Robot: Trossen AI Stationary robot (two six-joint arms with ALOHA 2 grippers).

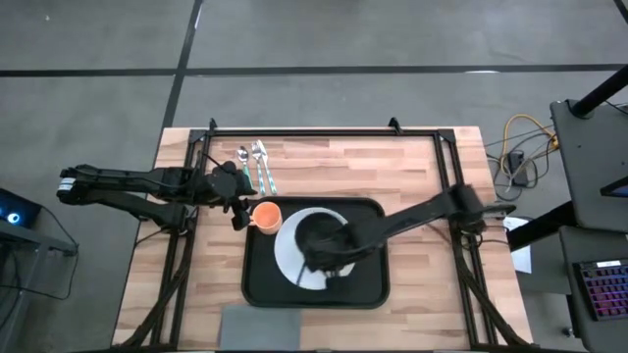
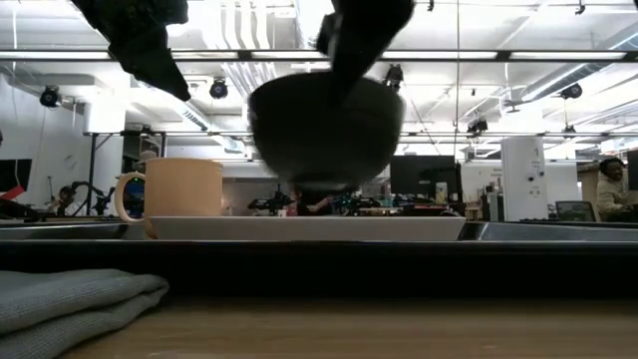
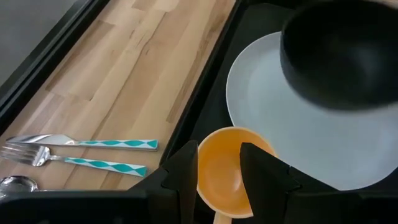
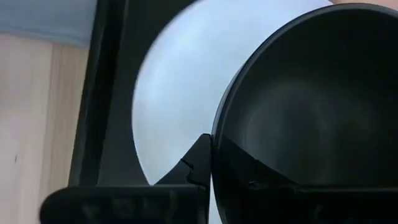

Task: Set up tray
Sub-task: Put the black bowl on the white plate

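Observation:
The black tray (image 1: 260, 284) lies mid-table with a white plate (image 1: 289, 263) on it. My right gripper (image 4: 214, 165) is shut on a black bowl (image 1: 319, 240), which hangs just over the plate (image 2: 399, 227). An orange cup (image 1: 266, 216) stands upright in the tray's far left corner, its handle (image 2: 125, 194) toward the left. My left gripper (image 3: 217, 180) hovers open above the cup, clear of it in the low view. My right gripper holds the bowl by its rim (image 4: 216, 146), one finger (image 4: 199, 163) outside the wall and the other inside the bowl. The fingers come steeply from above, slanting in from the table's right. The bowl hangs upright, its foot (image 2: 324, 186) clear of the plate.
Cutlery with teal patterned handles (image 1: 255, 167) lies on the wood beyond the tray's far left corner. A folded grey napkin (image 1: 260, 328) lies at the table's near edge. A black frame (image 1: 324, 130) runs along the far edge and both sides.

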